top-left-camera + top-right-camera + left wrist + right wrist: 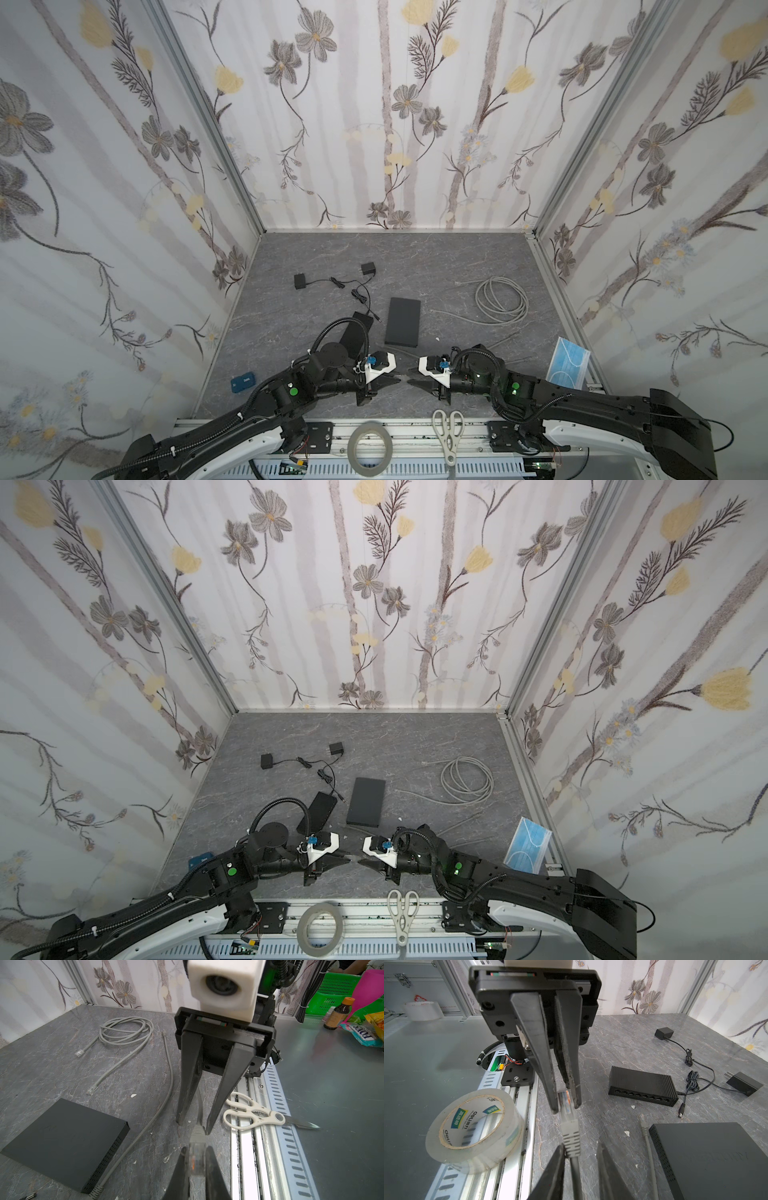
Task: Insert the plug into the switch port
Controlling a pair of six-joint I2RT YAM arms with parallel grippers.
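My left gripper point(196, 1150) is pinched narrow on the clear plug point(196, 1161), holding it above the table point(457, 257) close to the front rail point(415, 430). My right gripper point(580, 1147) faces it tip to tip with its jaws parted. The plug's grey cable point(575, 1169) runs between them, and its boot touches one finger. The scissors point(448, 432) and the tape roll point(371, 446) lie on the rail just beside my fingertips, so that side is tight. The switch point(641, 1084) sits beyond my left arm, and its row of ports shows in the right wrist view. A flat black box point(402, 322) lies beside it, with a second loose cable point(166, 1076) along the box's edge. Bare tabletop lies between my fingertips and both boxes. The side walls are well apart from me.
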